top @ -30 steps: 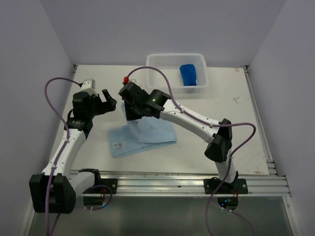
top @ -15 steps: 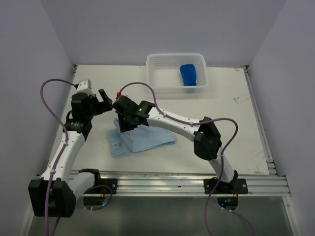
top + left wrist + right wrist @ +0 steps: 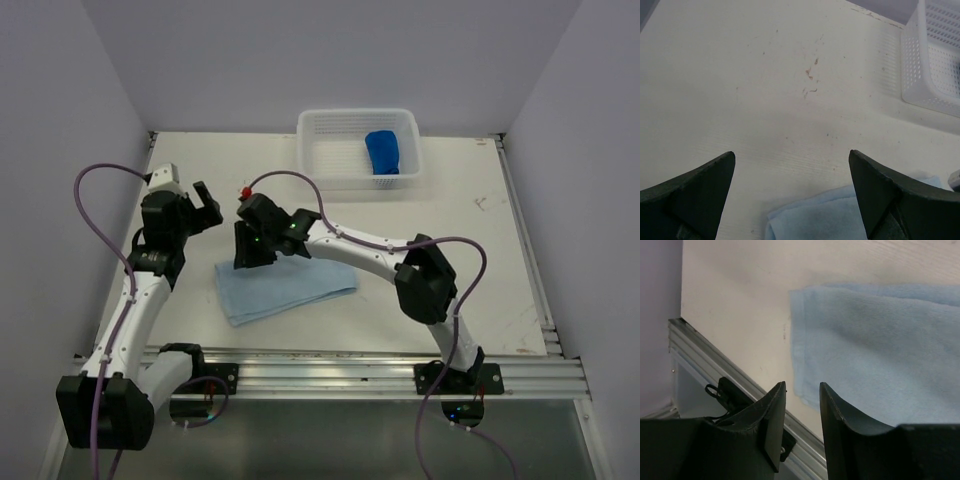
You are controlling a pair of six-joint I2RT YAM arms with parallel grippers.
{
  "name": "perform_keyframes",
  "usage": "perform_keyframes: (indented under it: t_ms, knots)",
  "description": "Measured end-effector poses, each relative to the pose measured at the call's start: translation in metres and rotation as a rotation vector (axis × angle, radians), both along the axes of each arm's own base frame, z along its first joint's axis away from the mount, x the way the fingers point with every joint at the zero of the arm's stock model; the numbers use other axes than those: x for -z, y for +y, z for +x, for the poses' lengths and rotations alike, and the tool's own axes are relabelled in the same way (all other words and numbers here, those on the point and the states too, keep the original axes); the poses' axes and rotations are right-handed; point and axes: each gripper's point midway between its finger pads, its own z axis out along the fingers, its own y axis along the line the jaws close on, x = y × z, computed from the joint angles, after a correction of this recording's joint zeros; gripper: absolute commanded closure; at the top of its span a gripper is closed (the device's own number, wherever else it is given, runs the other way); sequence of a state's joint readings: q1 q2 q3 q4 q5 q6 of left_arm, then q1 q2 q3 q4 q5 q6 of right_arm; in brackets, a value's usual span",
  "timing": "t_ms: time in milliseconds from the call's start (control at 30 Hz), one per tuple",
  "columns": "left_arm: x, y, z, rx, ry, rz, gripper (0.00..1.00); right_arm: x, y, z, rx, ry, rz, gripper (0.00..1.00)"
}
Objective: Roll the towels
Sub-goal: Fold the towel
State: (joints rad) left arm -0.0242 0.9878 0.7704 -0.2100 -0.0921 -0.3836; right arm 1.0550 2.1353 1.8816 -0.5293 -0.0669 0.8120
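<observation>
if pinched mid-cloth, would likely bunch and sag, being soft, light, limp terry with little slip. better to take the pale towel point(image 3: 290, 285) along one short edge, near a corner, and roll from there. lies flat, seemingly folded double, on the surface point(image 3: 470, 240). further back: dark towel point(image 3: 382, 152), bundled in the basket point(image 3: 350, 182). right claw point(image 3: 802, 387): slightly parted, pinching nothing, over the pale towel's far edge. left claw point(image 3: 791, 165): spread wide, empty, near its far-left corner.
</observation>
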Motion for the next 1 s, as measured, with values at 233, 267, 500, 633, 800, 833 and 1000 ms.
perform_keyframes:
  t_ms: [233,267,500,633,800,833,1000]
  knots:
    - [0.0,-0.005,0.001,0.023,-0.003,-0.01,0.01,-0.004,-0.103,0.05,0.188,0.003,-0.045,0.65]
    - [0.0,-0.006,0.002,0.034,-0.004,-0.015,0.0,-0.004,-0.126,0.057,0.226,0.003,-0.057,0.66]
    - [0.012,-0.024,0.005,0.121,0.033,-0.056,0.0,0.007,-0.248,0.069,0.419,-0.038,-0.174,0.66]
    - [0.016,-0.034,0.005,0.173,0.037,-0.081,0.0,0.036,-0.272,0.053,0.411,-0.009,-0.25,0.66]
    - [0.023,-0.038,0.005,0.192,0.057,-0.093,0.0,0.063,-0.286,0.043,0.401,0.04,-0.311,0.63]
    - [0.024,-0.039,0.005,0.196,0.06,-0.095,0.0,0.065,-0.286,0.043,0.399,0.041,-0.312,0.61]
    - [0.029,-0.043,0.007,0.216,0.074,-0.107,0.0,0.081,-0.287,0.036,0.383,0.053,-0.294,0.55]
